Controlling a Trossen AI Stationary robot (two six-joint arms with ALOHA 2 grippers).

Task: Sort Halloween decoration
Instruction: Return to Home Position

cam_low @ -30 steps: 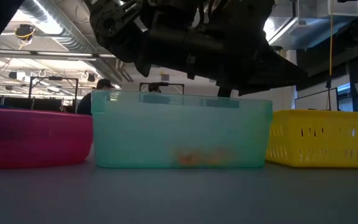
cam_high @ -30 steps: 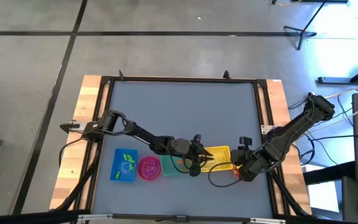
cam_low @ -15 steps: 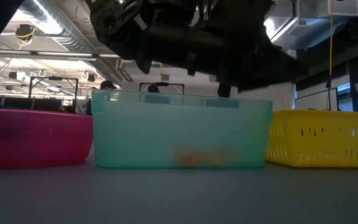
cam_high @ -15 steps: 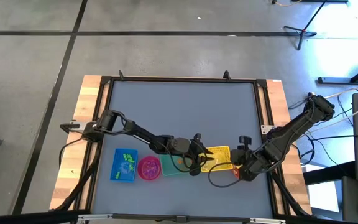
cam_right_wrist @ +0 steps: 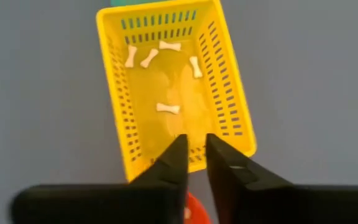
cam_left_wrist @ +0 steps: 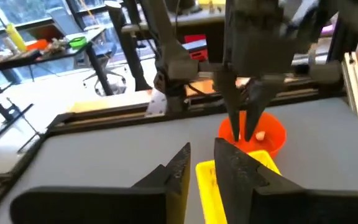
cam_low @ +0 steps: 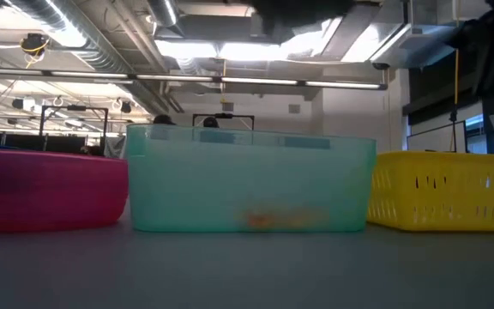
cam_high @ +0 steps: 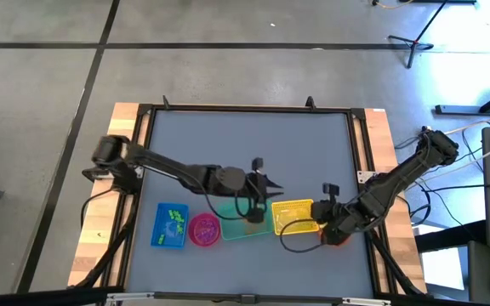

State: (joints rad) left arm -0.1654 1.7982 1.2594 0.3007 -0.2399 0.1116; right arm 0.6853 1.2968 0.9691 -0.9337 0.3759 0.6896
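1. Grey table top (cam_high: 245,144): five containers stand in a single row near its 6 o'clock edge, and each is touching or just beside the next.
2. The row runs from 9 o'clock to 3 o'clock in this order: blue rectangular plastic bin (cam_high: 156,239), pink round bowl (cam_high: 193,230), translucent teal rectangular tub (cam_low: 247,176), yellow slotted plastic basket (cam_right_wrist: 120,93), orange round bowl (cam_left_wrist: 278,138).
3. Halloween decoration, as far as it can be seen:
   - Five white bone trinkets (cam_right_wrist: 168,109) lie apart from one another on the floor of the yellow basket.
   - Green trinkets (cam_high: 173,223) lie in the blue bin.
   - Orange trinkets (cam_low: 268,219) show as a blur through the wall of the teal tub, resting on its floor.
   - At least two pale trinkets lie in the orange bowl; their kind cannot be told.
4. Left gripper (cam_left_wrist: 202,149): it hangs above the table at 12 o'clock of the place where the teal tub meets the yellow basket. Its fingers are parted by a narrow gap, with nothing between them.
5. Right gripper (cam_right_wrist: 194,140): it hangs over the orange bowl at the 3 o'clock end of the row, just beside the end wall of the basket. Its fingers are likewise parted by a narrow gap and hold nothing.
6. Low view: the pink bowl, the teal tub and the yellow basket stand side by side on the table.
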